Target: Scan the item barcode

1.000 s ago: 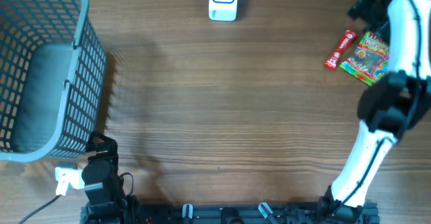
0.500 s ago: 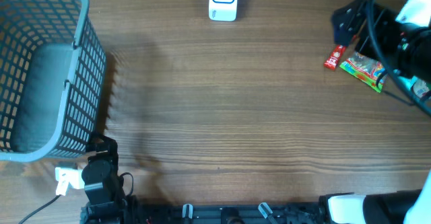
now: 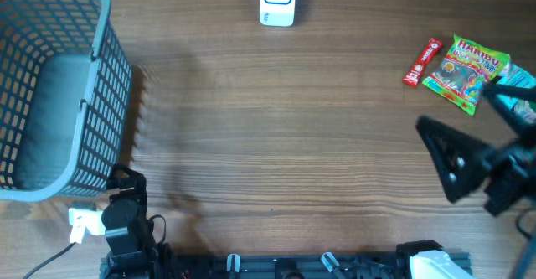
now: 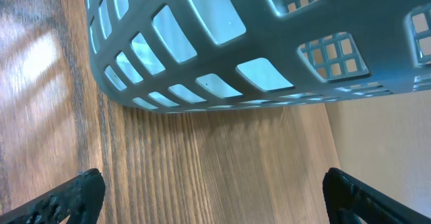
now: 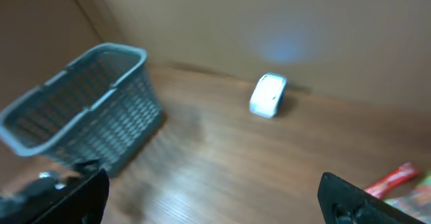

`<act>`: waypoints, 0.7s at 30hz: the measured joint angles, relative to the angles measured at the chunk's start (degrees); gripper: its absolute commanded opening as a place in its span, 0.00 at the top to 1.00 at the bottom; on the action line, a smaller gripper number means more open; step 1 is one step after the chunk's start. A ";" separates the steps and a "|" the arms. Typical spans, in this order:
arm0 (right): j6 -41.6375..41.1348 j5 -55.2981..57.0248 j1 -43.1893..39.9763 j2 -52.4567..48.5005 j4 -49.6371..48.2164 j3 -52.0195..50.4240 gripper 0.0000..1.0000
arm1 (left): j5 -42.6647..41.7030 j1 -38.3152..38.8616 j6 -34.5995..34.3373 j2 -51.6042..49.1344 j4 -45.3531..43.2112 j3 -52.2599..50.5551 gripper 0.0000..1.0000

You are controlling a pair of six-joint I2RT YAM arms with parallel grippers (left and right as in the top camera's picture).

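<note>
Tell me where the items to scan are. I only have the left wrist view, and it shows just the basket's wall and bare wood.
Observer: A red snack stick and a Haribo gummy bag lie side by side at the far right of the table.
Operator: Locate the scanner.
Observer: A white scanner sits at the far edge, near the middle.
Operator: Report the right tool.
Observer: The right tool is open and empty, hovering nearer the front edge than the two items.
</note>
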State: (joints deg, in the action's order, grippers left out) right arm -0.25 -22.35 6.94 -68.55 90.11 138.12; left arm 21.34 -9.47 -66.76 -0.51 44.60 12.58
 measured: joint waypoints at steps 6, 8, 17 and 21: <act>4.70 3.54 -0.39 10.78 -19.65 -8.66 0.00 | 0.02 0.00 0.00 0.00 0.00 0.00 0.00; 5.55 3.98 -0.39 16.59 -28.48 -16.35 0.00 | 0.02 0.00 0.00 0.00 0.00 0.00 0.00; 6.40 4.39 -1.14 47.69 -70.62 -72.98 0.00 | 0.04 0.00 0.00 0.00 0.00 0.00 0.00; 2.91 4.42 -1.31 59.28 -86.62 -94.57 0.00 | 0.02 0.00 0.00 0.00 -0.02 0.00 0.00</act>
State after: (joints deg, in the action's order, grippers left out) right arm 2.66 -17.93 5.63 -9.28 3.49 43.55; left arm 21.37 -9.47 -66.76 -0.51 44.58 12.58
